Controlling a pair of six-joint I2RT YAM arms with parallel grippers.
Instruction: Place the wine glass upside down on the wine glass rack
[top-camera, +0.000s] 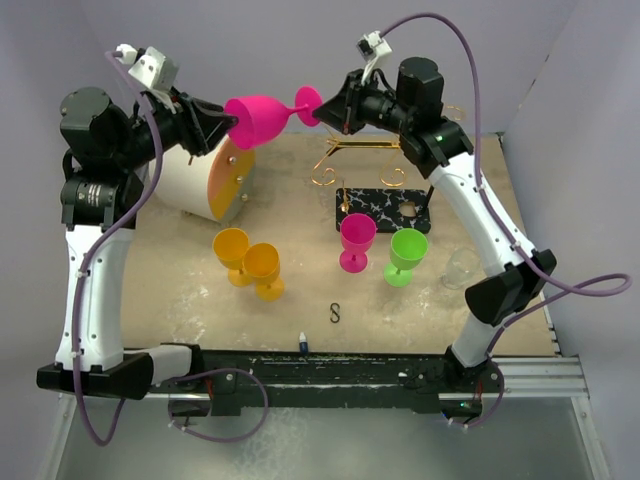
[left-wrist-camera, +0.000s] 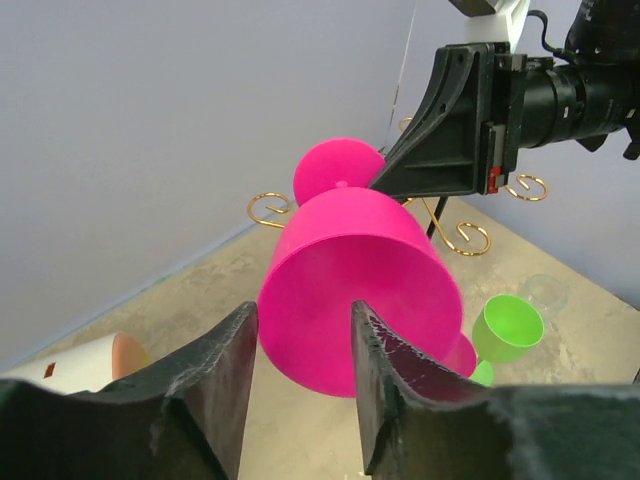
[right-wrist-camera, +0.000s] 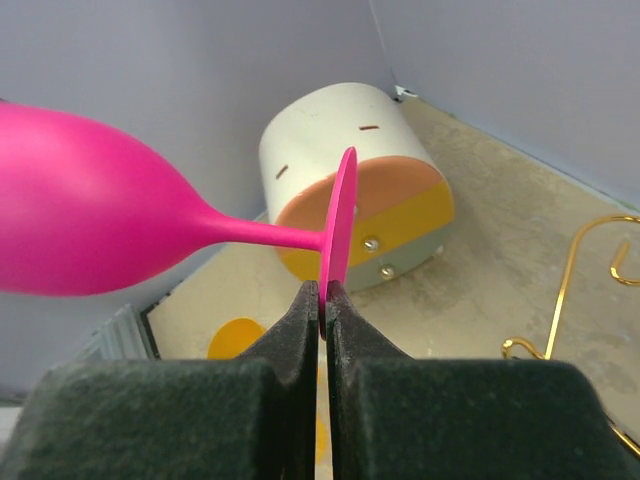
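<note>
1. The wine glass (top-camera: 258, 118) is smooth, matte magenta plastic with a rounded bowl, a thin stem and a flat disc foot. It lies horizontal in the air between the two arms, above the far side of the table (top-camera: 150, 300), with the bowl to the left and the foot to the right.
2. The right gripper (right-wrist-camera: 322, 290) is pinched closed on the edge of the disc foot, its dark, grainy pads pressed flat on both faces.
3. The left gripper (top-camera: 225, 125) sits at the bowl's end with its rough black fingers (left-wrist-camera: 225, 380) parted. The bowl fills the gap beyond them, but I cannot tell whether either finger touches it.
4. The wine glass rack (top-camera: 355, 145) stands on the table just under the right gripper. It is a thin gold wire frame with curled hook ends on a black base (top-camera: 385, 210) with white veins.
5. A cream drum (top-camera: 195, 175) with an orange and yellow end face lies on its side at the left.
6. Nearer stand two orange goblets (top-camera: 248, 258), a pink goblet (top-camera: 357, 238), a green goblet (top-camera: 408, 250) and a clear glass (top-camera: 463, 266).
7. A small black S-hook (top-camera: 335, 313) lies flat on the mottled tan surface.
</note>
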